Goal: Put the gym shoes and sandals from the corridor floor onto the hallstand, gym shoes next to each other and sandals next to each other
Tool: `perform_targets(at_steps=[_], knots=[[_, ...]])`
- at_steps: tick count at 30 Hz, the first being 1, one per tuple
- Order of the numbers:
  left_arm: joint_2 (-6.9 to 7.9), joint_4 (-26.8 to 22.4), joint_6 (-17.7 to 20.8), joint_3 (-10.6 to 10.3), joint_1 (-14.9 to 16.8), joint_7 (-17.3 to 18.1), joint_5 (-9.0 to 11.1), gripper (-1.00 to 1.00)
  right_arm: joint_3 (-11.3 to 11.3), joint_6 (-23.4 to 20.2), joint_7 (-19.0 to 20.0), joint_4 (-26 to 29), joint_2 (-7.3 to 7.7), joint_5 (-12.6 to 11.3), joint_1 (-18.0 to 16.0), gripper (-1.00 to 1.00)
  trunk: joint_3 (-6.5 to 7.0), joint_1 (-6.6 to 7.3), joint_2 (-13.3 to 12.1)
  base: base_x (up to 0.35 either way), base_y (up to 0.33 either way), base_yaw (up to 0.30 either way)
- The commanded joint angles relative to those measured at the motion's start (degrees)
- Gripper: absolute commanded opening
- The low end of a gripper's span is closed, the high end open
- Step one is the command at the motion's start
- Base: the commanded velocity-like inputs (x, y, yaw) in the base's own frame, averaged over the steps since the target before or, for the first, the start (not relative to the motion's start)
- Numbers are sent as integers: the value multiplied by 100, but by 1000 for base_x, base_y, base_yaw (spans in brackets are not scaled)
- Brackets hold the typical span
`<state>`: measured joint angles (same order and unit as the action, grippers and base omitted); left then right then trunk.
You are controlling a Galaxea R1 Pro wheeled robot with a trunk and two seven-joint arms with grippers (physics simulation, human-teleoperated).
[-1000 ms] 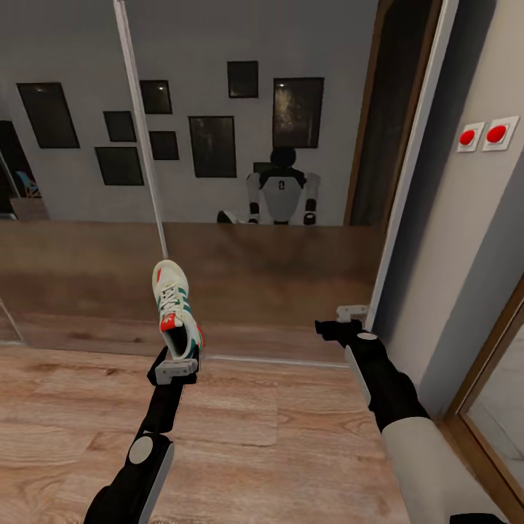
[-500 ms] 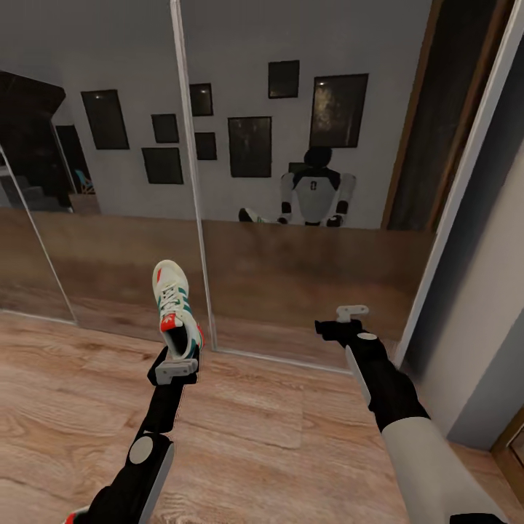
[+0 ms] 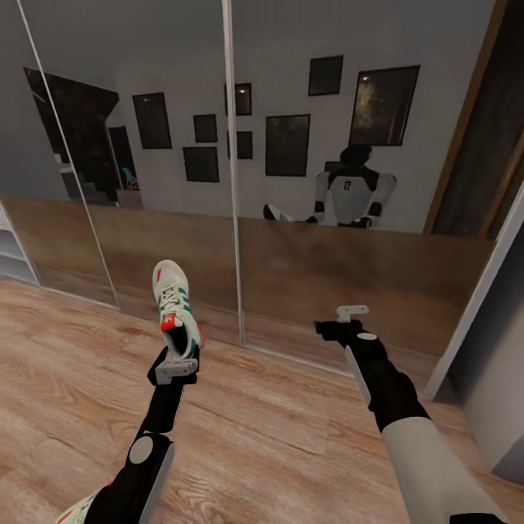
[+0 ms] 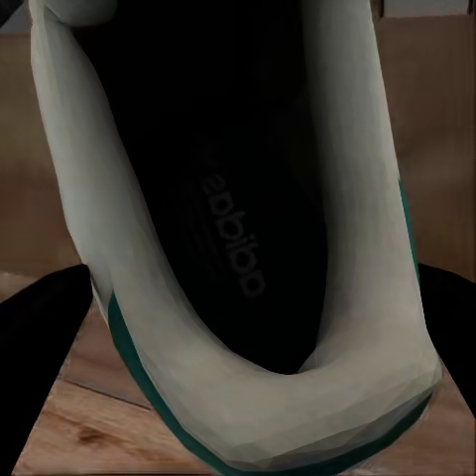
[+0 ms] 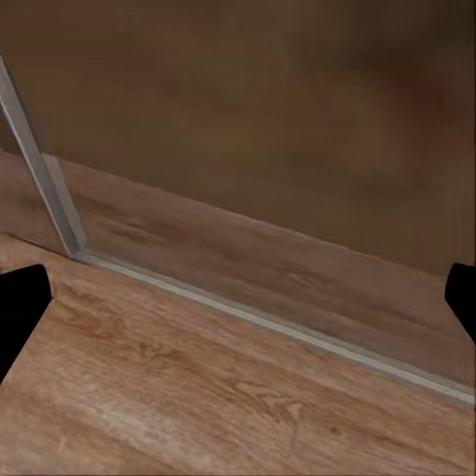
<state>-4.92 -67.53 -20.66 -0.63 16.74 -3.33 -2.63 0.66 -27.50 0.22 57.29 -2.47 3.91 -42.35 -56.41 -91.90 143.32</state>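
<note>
The left gripper (image 3: 175, 362) is clamped on the heel of a gym shoe (image 3: 176, 308), holding it up off the corridor floor (image 3: 276, 429) with the toe pointing away toward the mirrored wardrobe (image 3: 306, 182). White upper, green side stripes, a red-orange patch on the tongue. From the left wrist camera the shoe (image 4: 248, 248) sits right up against the lens: dark inside with faint lettering on the insole, pale collar curving round, a green line along its edge.

A second gym shoe (image 3: 76, 509) peeks in at the near left corner of the floor, tucked beside the left arm, only its white and red-orange end visible.

Over on the right, the right gripper (image 3: 348, 320) hangs empty above the floor with its fingers spread wide; in the right wrist camera the two dark fingertips (image 5: 22, 297) sit well apart at the far sides, with floor planks (image 5: 198, 397) and the wardrobe's bottom rail (image 5: 278, 327) between them.

In the mirror, the robot's reflection (image 3: 353, 191) stands in front of a wall of dark picture frames (image 3: 287, 144). A sliver of pale shelving (image 3: 11, 255) shows at the left edge.
</note>
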Motion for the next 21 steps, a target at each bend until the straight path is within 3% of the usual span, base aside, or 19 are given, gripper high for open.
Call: perform_targets(at_steps=[1, 21], knots=[[0, 3, -13, -7, 4, -44, -32, -100, 2, -36, 1, 12, 1, 40, -1, 100, -8, 1, 2, 0, 0, 296], [0, 3, -12, -7, 4, -36, -28, -100, -4, -34, -4, 19, 1, 40, -1, 100, -67, 1, 2, 0, 0, 296]])
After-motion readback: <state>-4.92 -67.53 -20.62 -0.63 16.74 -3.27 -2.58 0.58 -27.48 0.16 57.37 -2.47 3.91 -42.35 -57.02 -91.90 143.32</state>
